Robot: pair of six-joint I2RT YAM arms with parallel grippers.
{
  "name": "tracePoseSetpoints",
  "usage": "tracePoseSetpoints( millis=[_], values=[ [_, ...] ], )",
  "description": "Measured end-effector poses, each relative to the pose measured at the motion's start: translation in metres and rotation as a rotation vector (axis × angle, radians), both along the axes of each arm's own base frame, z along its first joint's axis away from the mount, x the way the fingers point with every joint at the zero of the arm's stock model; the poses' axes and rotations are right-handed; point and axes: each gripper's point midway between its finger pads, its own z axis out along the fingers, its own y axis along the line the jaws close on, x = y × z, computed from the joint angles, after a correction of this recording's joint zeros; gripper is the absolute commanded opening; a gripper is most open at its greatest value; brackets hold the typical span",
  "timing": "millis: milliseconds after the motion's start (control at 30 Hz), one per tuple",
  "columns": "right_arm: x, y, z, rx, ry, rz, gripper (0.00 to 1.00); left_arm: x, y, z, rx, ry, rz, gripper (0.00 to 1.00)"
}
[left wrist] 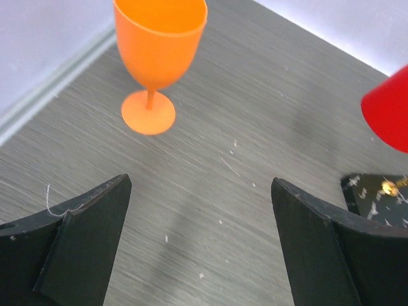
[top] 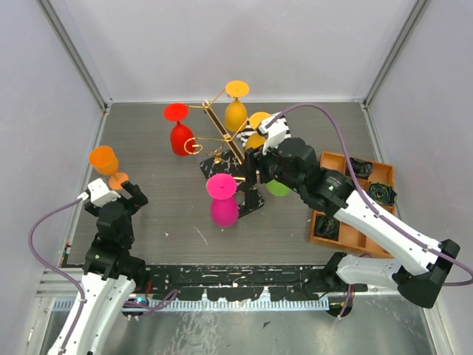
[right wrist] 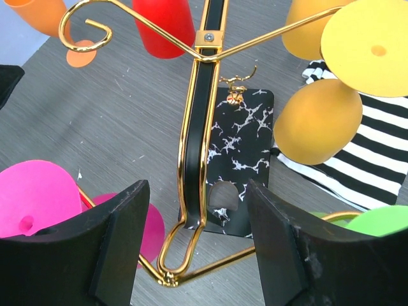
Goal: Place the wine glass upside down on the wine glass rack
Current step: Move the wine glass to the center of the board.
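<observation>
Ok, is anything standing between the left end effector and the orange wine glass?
Nothing visible. The open left end effector faces the upright orange wine glass across bare table.

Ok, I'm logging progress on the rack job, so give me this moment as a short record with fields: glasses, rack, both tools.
left to hang: orange wine glass, upright on the table, left of the rack
wine glass rack: carries red glass, pink glass and two yellow glasses, all foot-up
partly hidden: green glass, under the right arm
left tool: open, empty, facing the orange glass, apart from it
right tool: jaws apart, nothing gripped, pointed at the rack's post
</observation>
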Motion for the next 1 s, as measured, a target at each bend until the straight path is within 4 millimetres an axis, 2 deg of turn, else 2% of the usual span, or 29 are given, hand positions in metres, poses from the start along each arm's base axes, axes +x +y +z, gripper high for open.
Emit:
tracePoseSetpoints(
  millis=[133, 300, 433, 667, 733, 867, 1000],
  values=[
    [0.005, 0.006, -0.003, -0.001, -0.003, 0.001, 0.68, 0.005, 0.013, 0.001, 0.090, -0.038, 0.051, 0.98],
    [0.009, 0.011, -0.005, -0.002, -0.006, 0.009, 0.68, 0.014, 0.022, -0.021, 0.208, 0.016, 0.079, 0.98],
    [0.009, 0.011, -0.005, -0.005, -0.009, 0.011, 0.68, 0.022, 0.019, -0.034, 0.257, 0.048, 0.052, 0.98],
    [0.012, 0.013, -0.007, -0.008, -0.021, 0.013, 0.68, 0.035, 0.011, -0.043, 0.287, 0.070, 0.003, 0.98],
    [0.013, 0.014, -0.007, -0.008, -0.023, 0.014, 0.68, 0.036, 0.012, -0.044, 0.300, 0.077, 0.005, 0.99],
    [0.014, 0.016, -0.008, -0.008, -0.024, 0.015, 0.68, 0.036, 0.017, -0.043, 0.317, 0.081, 0.036, 0.94],
    [0.014, 0.016, -0.008, -0.008, -0.024, 0.015, 0.69, 0.033, 0.024, -0.045, 0.324, 0.086, 0.077, 0.94]
  ],
)
